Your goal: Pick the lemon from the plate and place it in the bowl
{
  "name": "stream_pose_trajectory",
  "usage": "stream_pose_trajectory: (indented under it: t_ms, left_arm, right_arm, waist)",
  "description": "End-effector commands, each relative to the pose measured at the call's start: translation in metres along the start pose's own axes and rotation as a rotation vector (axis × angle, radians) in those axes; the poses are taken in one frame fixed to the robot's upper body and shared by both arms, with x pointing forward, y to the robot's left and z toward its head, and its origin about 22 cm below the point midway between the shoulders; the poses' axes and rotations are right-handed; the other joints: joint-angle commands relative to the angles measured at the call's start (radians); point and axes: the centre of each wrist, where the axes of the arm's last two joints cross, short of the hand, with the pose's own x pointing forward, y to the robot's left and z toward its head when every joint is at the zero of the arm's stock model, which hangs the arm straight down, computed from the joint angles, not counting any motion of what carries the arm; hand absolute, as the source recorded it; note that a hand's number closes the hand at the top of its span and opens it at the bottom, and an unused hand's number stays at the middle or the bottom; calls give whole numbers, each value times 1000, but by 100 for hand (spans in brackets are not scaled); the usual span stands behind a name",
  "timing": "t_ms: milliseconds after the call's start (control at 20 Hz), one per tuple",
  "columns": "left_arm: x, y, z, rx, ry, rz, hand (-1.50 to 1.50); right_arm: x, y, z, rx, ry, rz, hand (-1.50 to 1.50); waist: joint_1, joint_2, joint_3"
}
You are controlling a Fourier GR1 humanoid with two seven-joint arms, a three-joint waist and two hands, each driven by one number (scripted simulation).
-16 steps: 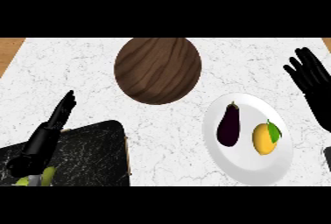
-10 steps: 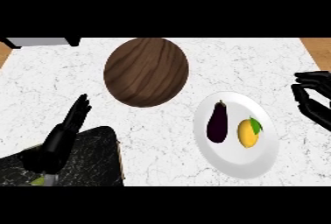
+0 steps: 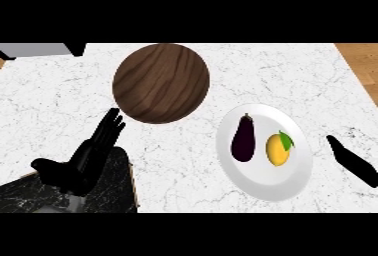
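A yellow lemon (image 3: 277,148) with a green leaf lies on the right half of a white plate (image 3: 267,182), beside a dark purple eggplant (image 3: 244,137). A brown wooden bowl (image 3: 161,82) sits up and left of the plate. My right hand (image 3: 353,161) shows at the right edge, just right of the plate and apart from the lemon; only a dark part of it is in view. My left hand (image 3: 87,158) rests open at the lower left, fingers pointing up toward the bowl, holding nothing.
The white marble counter (image 3: 59,95) fills the view. A black marbled slab (image 3: 111,195) lies at the lower left under my left hand. A grey object (image 3: 37,49) sits at the top left corner, and wooden floor (image 3: 360,60) shows at the top right.
The view has shifted, so bowl and plate sit further left. My right hand has dropped from the upper right down to the plate's right rim. The left hand stays open.
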Motion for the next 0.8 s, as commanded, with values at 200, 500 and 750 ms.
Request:
stream_pose_trajectory:
  t_ms: [200,500,750]
  left_arm:
    - [14,-14,-12,-43,-12,27,0]
    - [20,-21,-22,-83,14,34,0]
    - [15,-26,-24,-105,27,32,0]
  right_arm:
    - [-24,-8,42,10,138,419,-150]
    - [10,1,46,78,374,558,-150]
    - [64,17,50,136,550,599,-150]
  waist:
    - [38,11,-9]
    - [78,17,-6]
    - [101,13,-1]
